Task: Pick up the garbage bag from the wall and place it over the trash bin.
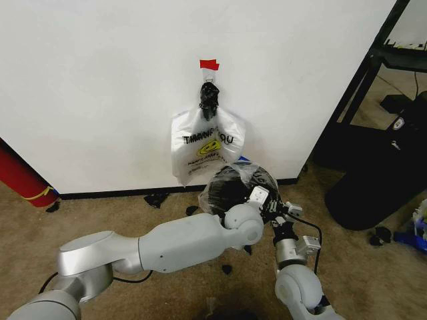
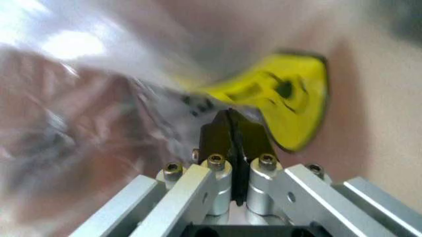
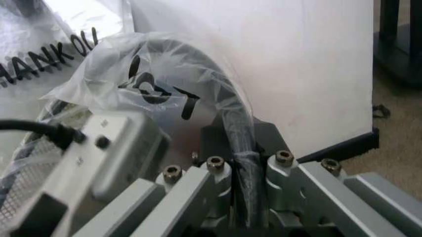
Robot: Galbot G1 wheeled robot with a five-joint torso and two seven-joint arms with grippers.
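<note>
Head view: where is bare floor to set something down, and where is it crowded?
Bare carpet lies between the red cylinder and the left arm, and right of the right gripper up to the big bin. It is crowded at the trash bin, where both grippers and the garbage bag meet.

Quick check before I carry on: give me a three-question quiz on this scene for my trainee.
1. True or false: the garbage bag already covers the trash bin.
2. The right claw clamps: A the bag-wrapped bin rim; B the wall hook; C nothing.
3. Fill in: the left claw, close to the bag's yellow smiley, has its fingers ____ (open or shut).
Key: 1 true; 2 A; 3 shut.
</note>
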